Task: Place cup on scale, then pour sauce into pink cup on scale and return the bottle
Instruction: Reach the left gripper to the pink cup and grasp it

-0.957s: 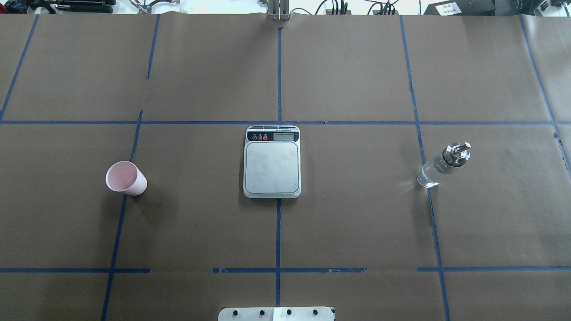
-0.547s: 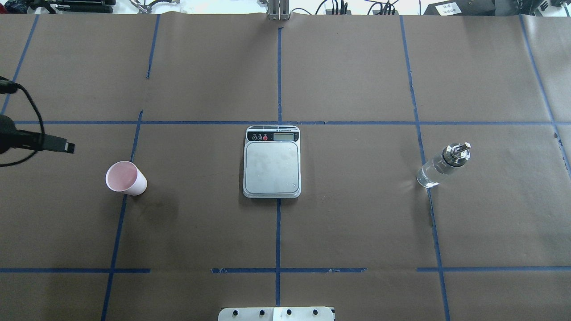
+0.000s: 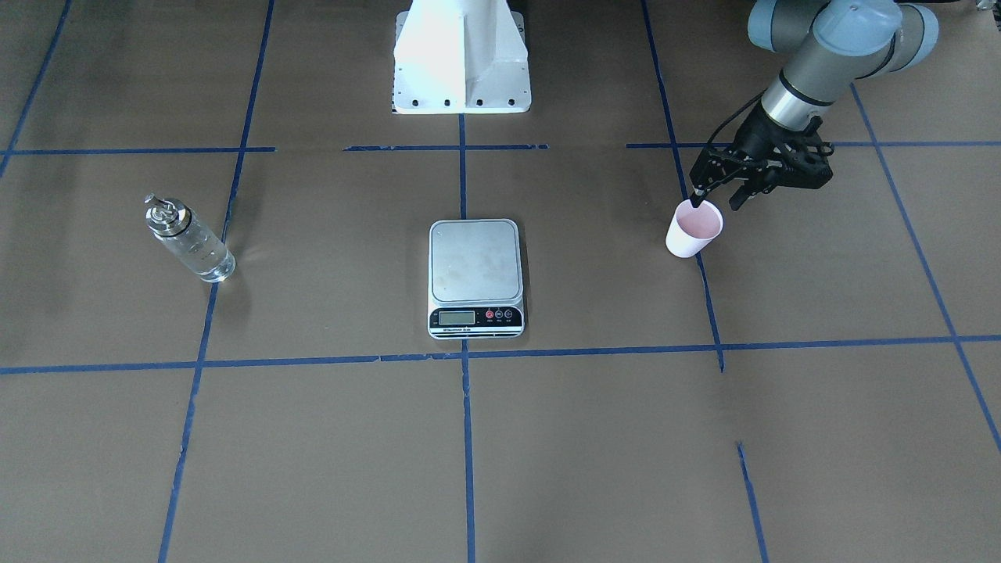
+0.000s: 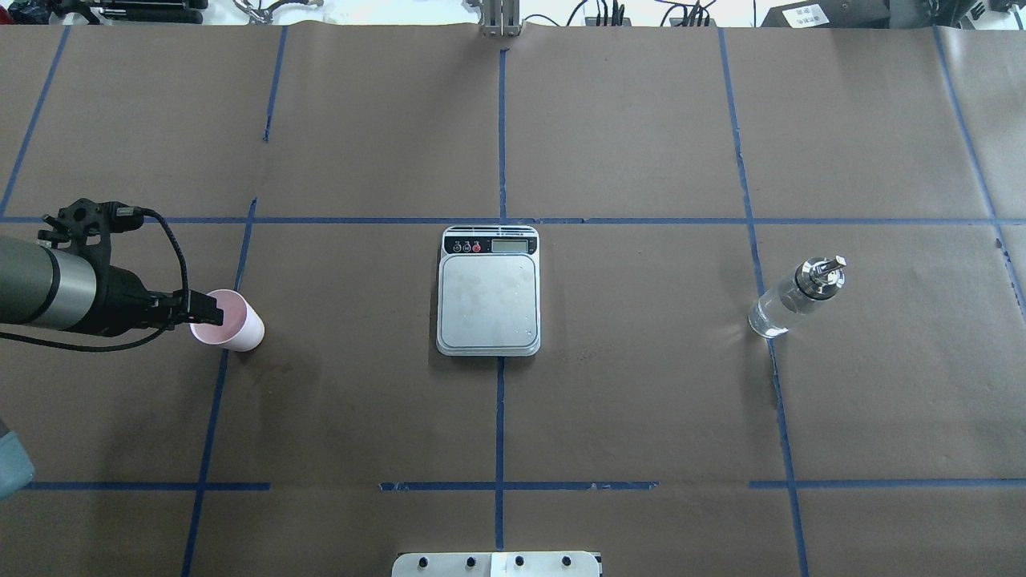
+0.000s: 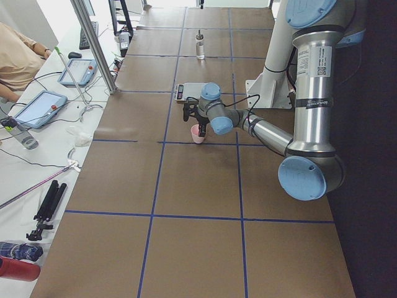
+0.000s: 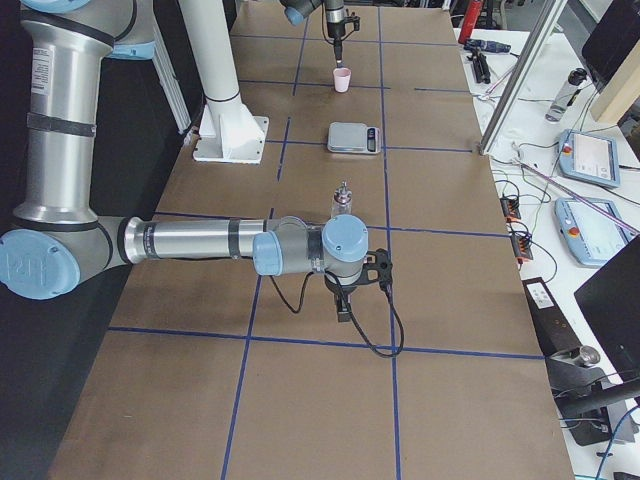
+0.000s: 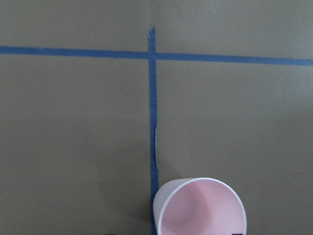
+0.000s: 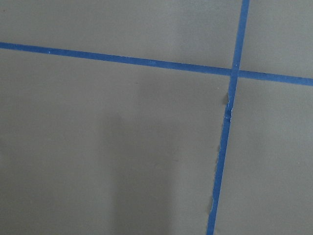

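Overhead exterior view: the brown paper-covered surface (image 4: 641, 401), gridded with blue tape lines (image 4: 499, 417), carries everything. The grey left arm (image 4: 48, 288) reaches in from 9 o'clock, low over the surface. The right arm (image 6: 200, 240) shows only in the exterior right view, stretched out with its wrist nearer that camera than the bottle.

At the centre lies the flat rectangular silver-grey kitchen scale (image 4: 489, 300), its black display strip at 12 o'clock. At 3 o'clock of it, well apart, the small clear glass bottle with a silver pour-spout top (image 4: 789, 298) stands upright, holding clear colourless sauce (image 4: 768, 319). At 9 o'clock of the scale, well apart, the small pale pink tapered cup (image 4: 240, 327) stands upright on a tape line.

The left arm's jaws stand apart at the cup's rim, one finger at its mouth, the other outside at the cup's 9 o'clock side. Whether the right arm's jaws are apart or together cannot be told.
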Robot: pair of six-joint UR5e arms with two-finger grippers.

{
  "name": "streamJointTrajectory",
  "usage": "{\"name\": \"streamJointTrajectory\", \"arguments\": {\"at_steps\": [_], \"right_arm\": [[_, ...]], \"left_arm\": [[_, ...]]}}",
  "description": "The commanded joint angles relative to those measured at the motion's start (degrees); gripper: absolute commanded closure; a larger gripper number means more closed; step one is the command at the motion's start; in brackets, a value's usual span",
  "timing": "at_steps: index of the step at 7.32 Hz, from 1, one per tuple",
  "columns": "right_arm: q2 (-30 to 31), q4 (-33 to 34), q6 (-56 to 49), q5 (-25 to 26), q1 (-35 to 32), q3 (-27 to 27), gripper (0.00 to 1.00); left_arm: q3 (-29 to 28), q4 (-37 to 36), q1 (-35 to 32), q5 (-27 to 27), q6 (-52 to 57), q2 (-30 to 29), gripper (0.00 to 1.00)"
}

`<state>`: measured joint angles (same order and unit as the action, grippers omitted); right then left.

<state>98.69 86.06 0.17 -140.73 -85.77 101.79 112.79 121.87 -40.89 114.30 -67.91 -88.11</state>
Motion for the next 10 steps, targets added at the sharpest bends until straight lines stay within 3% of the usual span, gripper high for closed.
{"name": "streamJointTrajectory", "arguments": {"at_steps": [1, 2, 3, 5, 7, 10], "right_arm": [[0.0, 0.0, 0.0, -0.1, 0.0, 0.1, 0.00], [0.0, 0.0, 0.1, -0.1, 0.0, 0.1, 0.00], [0.0, 0.0, 0.1, 0.0, 0.1, 0.0, 0.00], [0.0, 0.0, 0.1, 0.0, 0.0, 0.0, 0.00], [0.0, 0.0, 0.1, 0.0, 0.0, 0.1, 0.00], [0.7, 0.0, 0.0, -0.1, 0.0, 0.4, 0.00]], "left_arm": [[-0.4, -0.8, 0.3, -0.4, -0.2, 0.4, 0.29], [-1.1, -0.9, 0.4, -1.1, -0.2, 0.2, 0.32], [-2.6, -0.9, 0.5, -1.6, -0.2, -0.5, 0.50], [-3.5, -0.9, 0.7, -1.6, -0.1, -0.7, 0.58], [-2.4, -0.9, 0.6, -1.6, -0.1, -0.8, 1.00], [-0.6, -1.1, 0.6, -1.4, 0.1, -2.8, 1.00]]}}
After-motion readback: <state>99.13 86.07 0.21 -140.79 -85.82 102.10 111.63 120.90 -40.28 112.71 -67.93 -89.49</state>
